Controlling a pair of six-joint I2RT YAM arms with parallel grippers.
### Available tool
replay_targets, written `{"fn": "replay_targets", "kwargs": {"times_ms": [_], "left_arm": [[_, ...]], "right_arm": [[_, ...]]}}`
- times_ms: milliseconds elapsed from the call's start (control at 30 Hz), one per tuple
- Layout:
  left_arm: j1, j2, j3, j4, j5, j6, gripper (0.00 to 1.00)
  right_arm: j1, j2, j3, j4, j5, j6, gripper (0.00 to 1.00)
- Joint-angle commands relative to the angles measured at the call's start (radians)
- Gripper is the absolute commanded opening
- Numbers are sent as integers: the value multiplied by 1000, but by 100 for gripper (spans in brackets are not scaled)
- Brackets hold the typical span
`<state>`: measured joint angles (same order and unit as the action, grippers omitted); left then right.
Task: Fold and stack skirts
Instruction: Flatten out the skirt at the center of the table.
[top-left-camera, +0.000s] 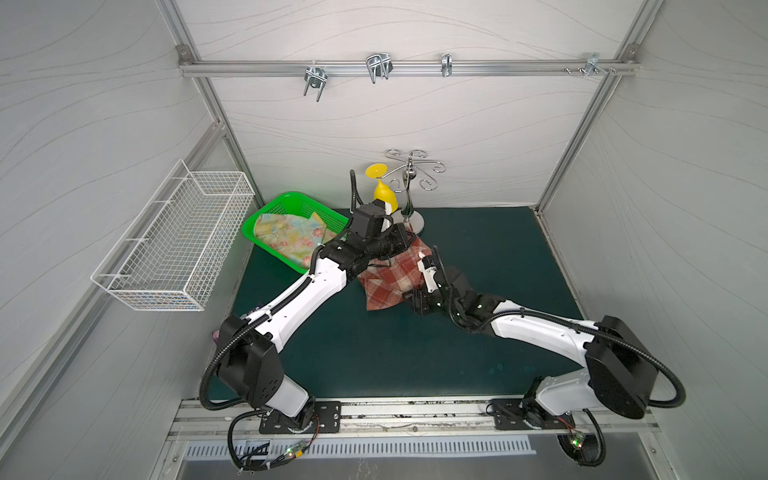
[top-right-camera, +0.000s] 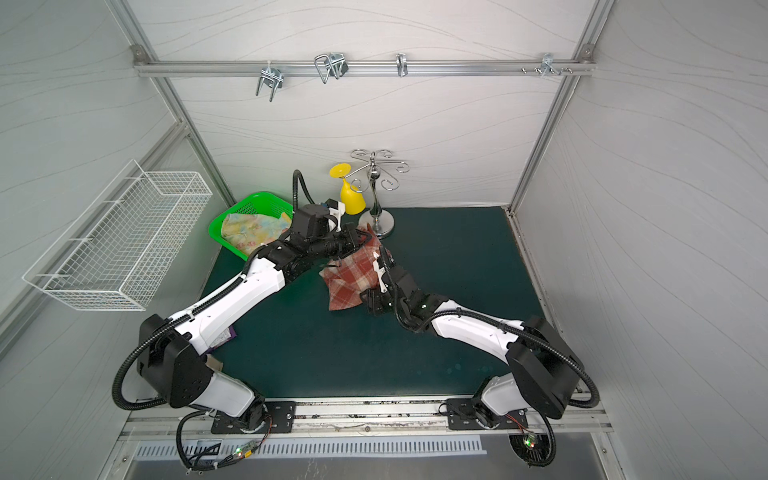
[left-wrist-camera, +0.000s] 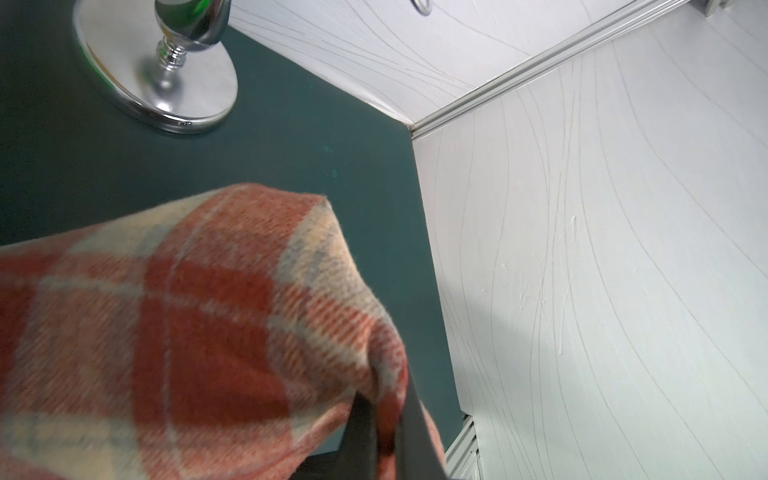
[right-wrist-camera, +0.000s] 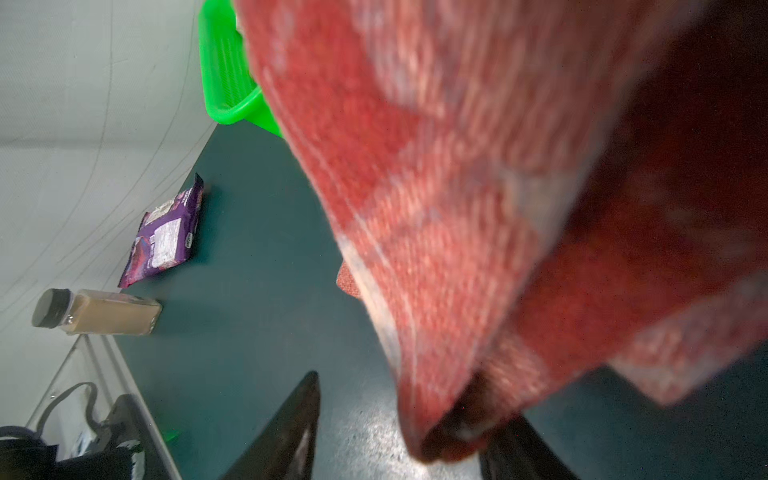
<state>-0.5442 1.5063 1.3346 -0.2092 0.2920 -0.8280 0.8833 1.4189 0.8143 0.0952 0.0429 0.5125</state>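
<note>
1. The plaid skirt (top-left-camera: 390, 282) is out in the middle of the dark green tabletop (top-left-camera: 415, 353). Part of it lies on the mat and its far side is lifted between the two arms.
2. The left hand (left-wrist-camera: 384, 390) is pinched tight on an edge of that skirt, and the cloth bulges up over its fingers.
3. The right hand (right-wrist-camera: 415, 399) is partly spread. A hanging fold of the plaid dangles between its fingers, and I can't see it gripped.
4. The floral skirt (top-left-camera: 291, 237) lies crumpled in the green basket (top-left-camera: 286, 196) at the far left corner.
5. A chrome cup stand (top-left-camera: 409, 183) stands at the back. Its round base is just beside the raised corner of the plaid, close to the left hand. A yellow cup (top-left-camera: 384, 193) hangs upside down from it.
6. A purple snack wrapper (right-wrist-camera: 166, 232) and an upright black-capped bottle (right-wrist-camera: 99, 316) sit along the left edge, well clear of the cloth.
7. Pale panelled walls enclose the tabletop. A white wire basket (top-left-camera: 174, 249) hangs on the left wall, and a rail with metal hooks (top-left-camera: 374, 68) crosses the back one.
</note>
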Motion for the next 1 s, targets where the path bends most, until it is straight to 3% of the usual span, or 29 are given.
{"fn": "replay_targets", "kwargs": {"times_ms": [0,167,233,467,700,800,867,967], "left_arm": [[-6,-38,-9,83,26,-19,0],[-7,-48,-33,83,20,-13,0],[-6,-47,-42,79,17,-10,0],[-6,-48,-72,57,1,27,3],[-7,-89,-83,3,-42,61,41],[-5,-142,-100,-44,-90,89,79],[-5,-177,-106,-85,-118,112,98],[-5,-215,-117,-142,-143,126,100]], "right_arm": [[6,25,22,63,46,-16,46],[14,-5,13,75,52,-20,20],[30,-43,2,74,76,-31,14],[72,-246,8,-58,130,-68,9],[78,-415,92,-245,213,-105,10],[76,-440,162,-321,245,-131,11],[74,-447,198,-357,253,-145,11],[64,-448,223,-378,255,-152,11]]}}
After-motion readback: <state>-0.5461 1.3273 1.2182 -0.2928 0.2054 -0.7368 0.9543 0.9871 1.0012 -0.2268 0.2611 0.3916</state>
